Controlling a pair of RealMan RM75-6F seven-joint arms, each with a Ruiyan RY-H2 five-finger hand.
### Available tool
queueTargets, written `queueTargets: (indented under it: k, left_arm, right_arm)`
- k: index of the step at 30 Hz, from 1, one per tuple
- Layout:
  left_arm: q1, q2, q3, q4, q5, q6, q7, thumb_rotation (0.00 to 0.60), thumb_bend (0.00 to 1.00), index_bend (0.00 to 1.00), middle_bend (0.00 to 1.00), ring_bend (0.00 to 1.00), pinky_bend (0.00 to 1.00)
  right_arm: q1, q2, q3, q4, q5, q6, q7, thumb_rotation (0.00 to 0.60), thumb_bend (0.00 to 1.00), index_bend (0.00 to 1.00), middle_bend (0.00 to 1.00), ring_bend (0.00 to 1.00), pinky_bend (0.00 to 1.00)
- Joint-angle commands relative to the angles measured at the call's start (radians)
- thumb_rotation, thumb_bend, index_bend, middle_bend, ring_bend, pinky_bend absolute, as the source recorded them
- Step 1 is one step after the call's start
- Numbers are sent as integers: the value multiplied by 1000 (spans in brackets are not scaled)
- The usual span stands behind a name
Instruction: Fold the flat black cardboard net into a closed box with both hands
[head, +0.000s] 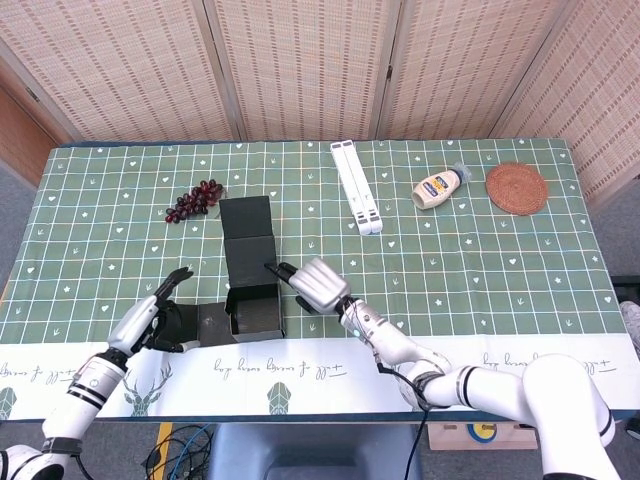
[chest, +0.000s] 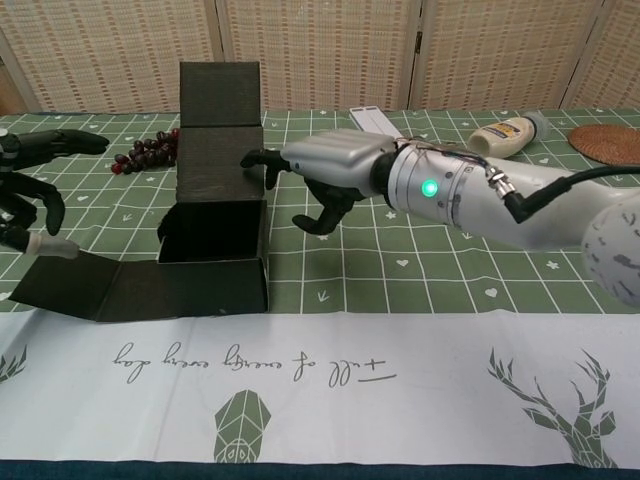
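On green tablecloth (head: 480, 260), half-folded black box (head: 252, 300), lid upright, left flap flat

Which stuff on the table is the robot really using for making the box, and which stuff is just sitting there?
Being used:
black cardboard box, partly folded, lid up
left hand, by the flat side flap
right hand, fingertip at the lid

Just sitting there:
grapes
white folded stand
squeeze bottle
round woven coaster
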Motion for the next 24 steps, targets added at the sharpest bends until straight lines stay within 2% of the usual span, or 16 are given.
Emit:
queueTargets:
  k: [1,6,9,11,13,24]
  left_arm:
    - [3,1,-2,5,0,-1,-12,600,82,70,0,553,811]
    - [4,-2,-6,11,10,-1,-31,600,81,70,0,553,812]
    - [4,0,-8,6,20,2,-33,600,80,69,0,552,812]
    - [3,2,-8,1,25,2,-31,600,82,69,0,552,812]
    - [3,5,-8,-6,28,2,-29,600,82,70,0,552,812]
    - [19,28,-1,-47,47,23,-22,600,81,69,0,553,812]
  right_arm:
    - [-36,19,-6,-34,29,14,52,600,505,13,187,681,1000]
    - [-91,48,-5,-91,80,17,167,600,481,12,183,681,1000]
    - [-116,53,-2,-118,115,9,231,600,302,9,162,681,1000]
    - [-132,48,7,-136,145,5,277,600,91,0,136,681,1000]
    - [-146,42,21,-160,189,-11,331,600,13,0,123,681,1000]
    - [-141,-40,62,-179,357,-49,386,600,0,0,88,680,1000]
